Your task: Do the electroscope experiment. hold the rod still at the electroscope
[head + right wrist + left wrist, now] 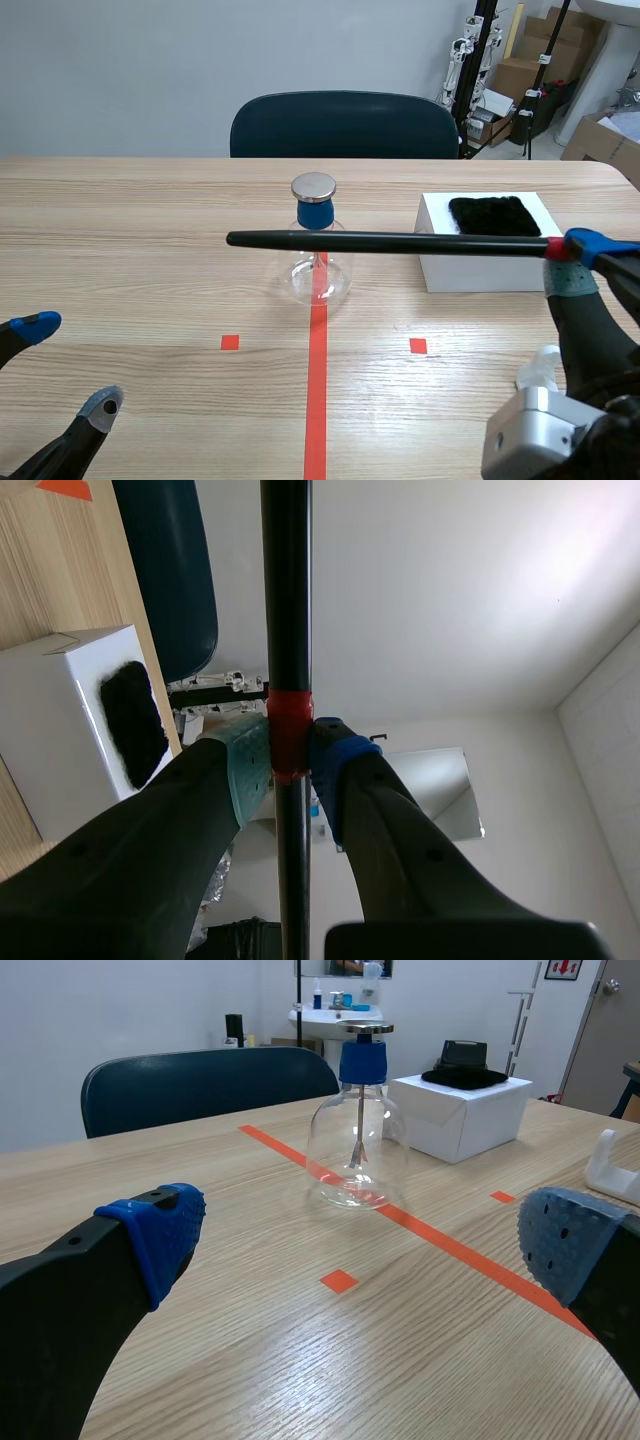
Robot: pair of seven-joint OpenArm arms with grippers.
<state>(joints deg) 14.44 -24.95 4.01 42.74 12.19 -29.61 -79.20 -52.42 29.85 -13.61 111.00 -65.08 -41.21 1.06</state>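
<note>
The electroscope [319, 250] is a clear glass flask with a blue neck and a metal disc on top, standing on the red tape line at the table's middle; in the left wrist view the electroscope [357, 1130] stands ahead of my open left gripper [365, 1235]. A long black rod [385, 241] with a red band lies level in front of the flask, higher than the disc. My right gripper [572, 262] is shut on the rod at the red band [288, 734]. My left gripper [68, 365] rests open low at the near left.
A white box [485, 258] with a black fur cloth [494, 215] on top sits right of the electroscope. A dark blue chair [345, 125] stands behind the table's far edge. Cardboard boxes and stands fill the back right corner.
</note>
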